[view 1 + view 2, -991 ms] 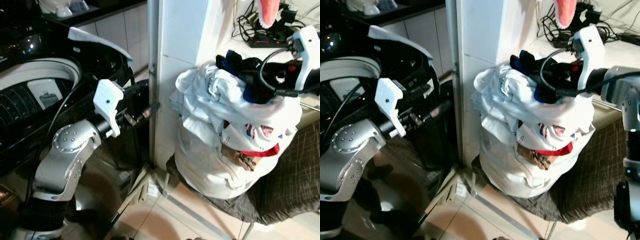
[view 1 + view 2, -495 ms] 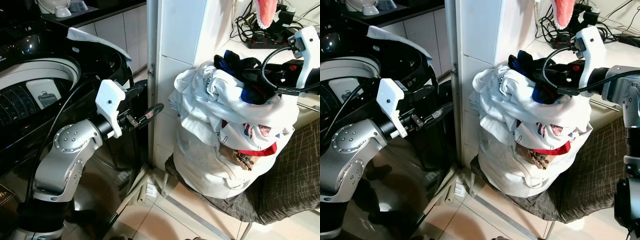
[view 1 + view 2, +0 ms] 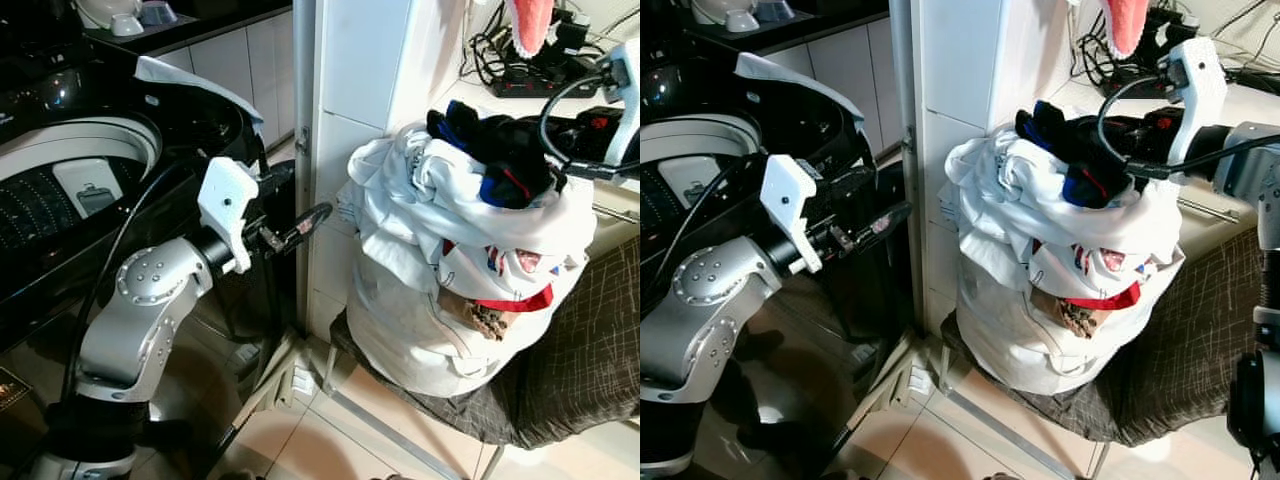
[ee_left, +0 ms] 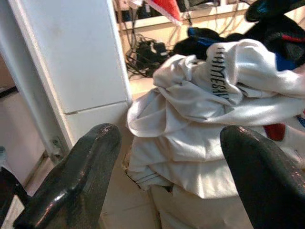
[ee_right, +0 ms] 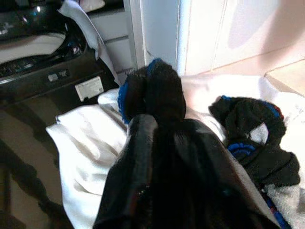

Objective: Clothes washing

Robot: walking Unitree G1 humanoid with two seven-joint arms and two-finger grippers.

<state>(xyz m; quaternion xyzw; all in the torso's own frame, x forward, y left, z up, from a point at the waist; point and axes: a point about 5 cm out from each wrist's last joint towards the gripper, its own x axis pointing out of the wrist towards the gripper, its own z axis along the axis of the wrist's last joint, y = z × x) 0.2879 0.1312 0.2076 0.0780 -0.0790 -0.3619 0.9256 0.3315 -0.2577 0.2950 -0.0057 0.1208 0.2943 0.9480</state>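
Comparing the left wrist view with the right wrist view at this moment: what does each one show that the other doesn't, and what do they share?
Left wrist: the left gripper, fingers spread apart, aimed at the white laundry, with the white pillar to the left and a tangle of cables behind.
Right wrist: the right gripper closed on a dark garment, with the black washing machine behind.
Both: the pile of white laundry with dark clothes on top.

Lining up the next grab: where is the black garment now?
In the left eye view the black garment lies on top of the white laundry pile, right of the white pillar, with the right gripper at it.
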